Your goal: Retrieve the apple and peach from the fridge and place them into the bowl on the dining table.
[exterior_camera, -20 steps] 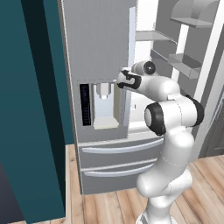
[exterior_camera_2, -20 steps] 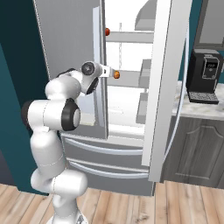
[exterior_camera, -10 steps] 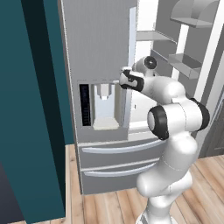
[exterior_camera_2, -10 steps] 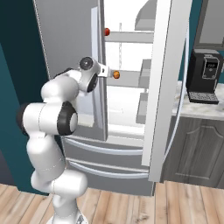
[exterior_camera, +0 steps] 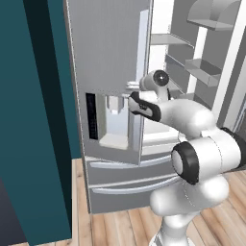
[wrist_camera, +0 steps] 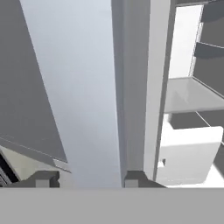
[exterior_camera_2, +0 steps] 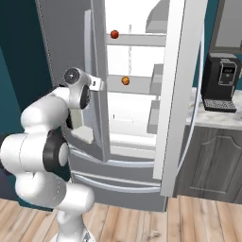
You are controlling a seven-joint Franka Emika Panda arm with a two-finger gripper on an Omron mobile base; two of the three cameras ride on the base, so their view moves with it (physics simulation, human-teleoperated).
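The gripper (wrist_camera: 83, 178) is closed around the long pale handle (wrist_camera: 94, 96) of the fridge's (exterior_camera: 103, 57) left door, one tip on each side of it. The right door stands wide open. Farther in, the peach (exterior_camera_2: 125, 81) sits on a middle shelf. The apple (exterior_camera_2: 114, 34) sits on the shelf above it.

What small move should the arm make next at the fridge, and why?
Probably swing the left door outward. The end effector sits closed around its pale handle, that door stands barely ajar, and the apple and peach sit on shelves behind it.
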